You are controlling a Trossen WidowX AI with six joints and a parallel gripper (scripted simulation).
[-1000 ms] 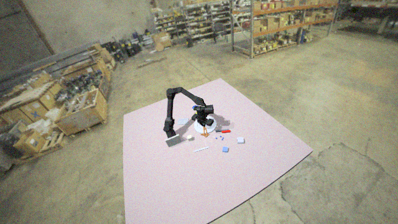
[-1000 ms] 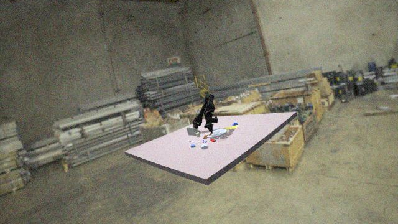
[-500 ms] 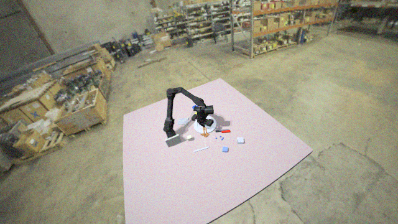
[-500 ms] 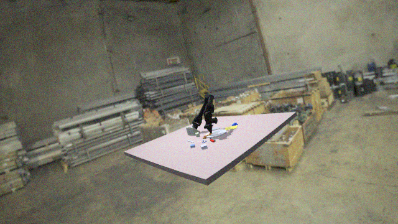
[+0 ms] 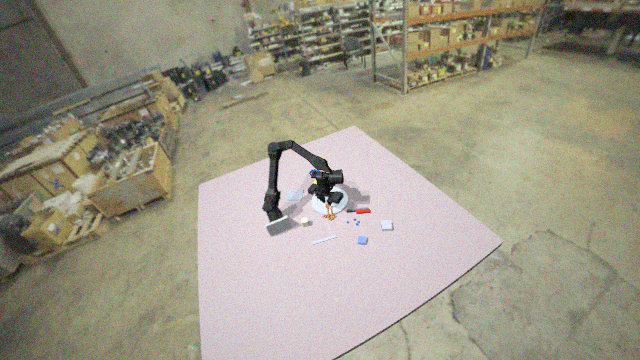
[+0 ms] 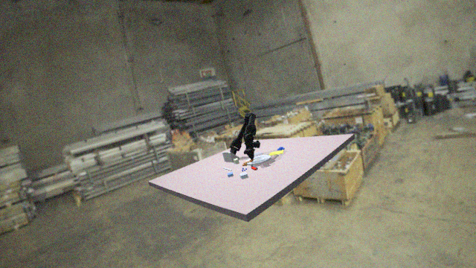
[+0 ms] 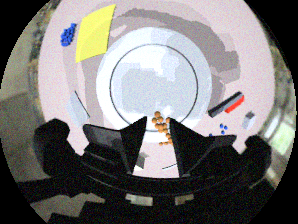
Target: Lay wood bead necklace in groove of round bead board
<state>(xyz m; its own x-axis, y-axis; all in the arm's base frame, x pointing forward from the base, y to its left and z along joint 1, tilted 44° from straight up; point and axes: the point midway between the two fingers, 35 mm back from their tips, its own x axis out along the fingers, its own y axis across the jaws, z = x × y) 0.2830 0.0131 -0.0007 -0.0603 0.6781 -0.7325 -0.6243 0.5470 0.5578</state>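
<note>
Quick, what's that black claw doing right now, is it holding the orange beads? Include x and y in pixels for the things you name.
Gripper (image 5: 328, 203) (image 6: 250, 158) (image 7: 158, 119): open partway, not clamped on the orange beads (image 5: 329, 216) (image 6: 245, 164) (image 7: 160, 126) between its fingertips.

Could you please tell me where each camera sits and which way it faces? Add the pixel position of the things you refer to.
Top: high up off to one side, looking steeply down at the table (image 5: 280, 280) (image 6: 208, 182); the arm (image 5: 272, 175) (image 6: 243, 134) and hand (image 5: 327, 197) (image 6: 250, 157) (image 7: 158, 119) show.
Exterior: farther off, looking slantwise across the table; the arm shows small.
Wrist: on the arm by the hand, looking past its fingers at the board (image 5: 316, 205) (image 6: 260, 159) (image 7: 150, 37).
Top and exterior share the whole arm.
</note>
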